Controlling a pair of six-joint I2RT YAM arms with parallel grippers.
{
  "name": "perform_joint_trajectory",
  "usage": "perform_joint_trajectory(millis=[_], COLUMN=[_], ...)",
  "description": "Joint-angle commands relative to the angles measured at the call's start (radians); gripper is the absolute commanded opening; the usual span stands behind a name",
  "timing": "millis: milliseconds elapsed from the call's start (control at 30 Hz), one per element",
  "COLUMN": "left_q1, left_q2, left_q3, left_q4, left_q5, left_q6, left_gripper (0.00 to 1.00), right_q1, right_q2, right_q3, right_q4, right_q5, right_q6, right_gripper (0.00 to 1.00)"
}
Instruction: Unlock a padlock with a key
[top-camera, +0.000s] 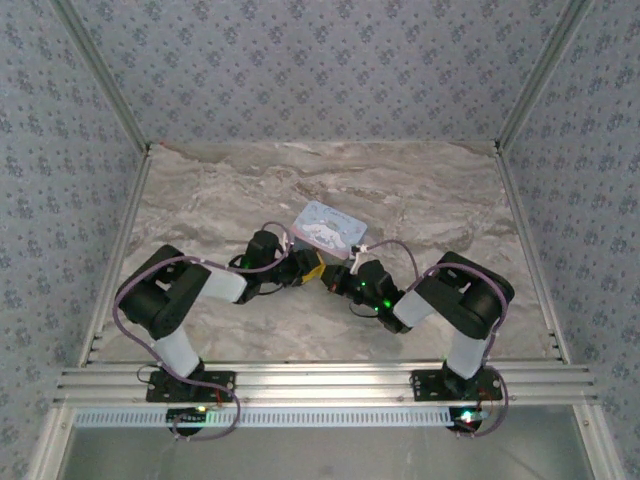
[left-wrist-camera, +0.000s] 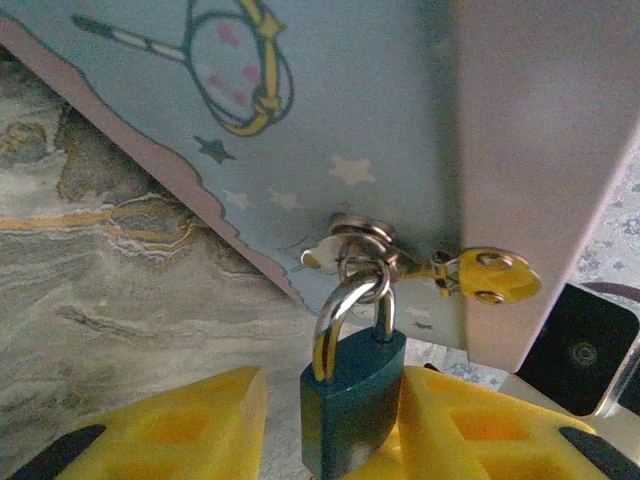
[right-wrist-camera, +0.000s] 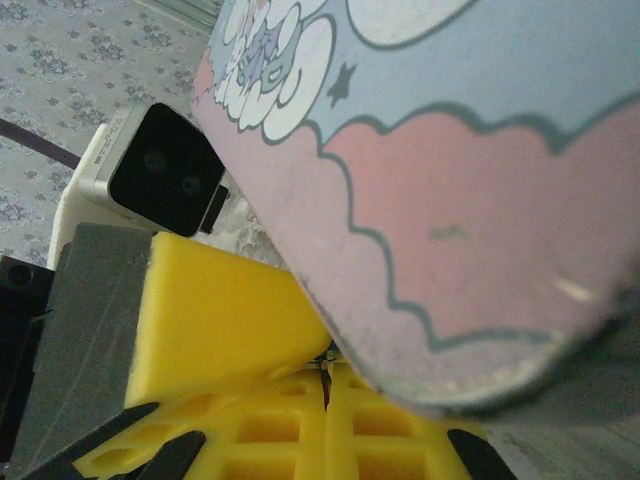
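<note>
From above, the left tool (top-camera: 300, 266) and right tool (top-camera: 335, 278) are seen meeting near the table's (top-camera: 200, 200) centre, just before the pale blue tin (top-camera: 328, 229).

In the left wrist view, the padlock (left-wrist-camera: 352, 395) is between the left tool's yellow pads (left-wrist-camera: 190, 420), its shackle hooked through a ring on the tin (left-wrist-camera: 380, 120); a yellow clasp sits beside it.

In the right wrist view, the right tool's (right-wrist-camera: 325, 400) yellow fingers (right-wrist-camera: 390, 430) are pressed together under the tin (right-wrist-camera: 450, 200); whether anything is gripped cannot be told.

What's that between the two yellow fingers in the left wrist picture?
The padlock: its teal body sits between the left gripper's yellow fingers, its silver shackle hooked through the ring on the tin.
</note>
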Motion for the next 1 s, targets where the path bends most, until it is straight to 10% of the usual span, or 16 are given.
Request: perform_joint_trajectory(millis=[0,567,967], left_q1=[-0.006,-0.007,-0.010], left_q2=[0.009,-0.013,-0.008], left_q3=[0.006,-0.006,-0.005], left_q4=[0.028,0.059,0.065], left_q5=[-0.024,-0.109,-0.114], left_q6=[0.016,0.022,0.022], left_gripper=[0.38,0.44,0.16], right_q1=[0.007,0.004,-0.004], right_q2=[-0.008,0.015,0.019], right_q3=[0.028,0.036,0.029], right_q4=[0.063,0.056,0.094], right_q5=[-0.008,-0.011,-0.034], right_q6=[0.037,0.048,0.051], right_gripper=[0.00,0.00,0.01])
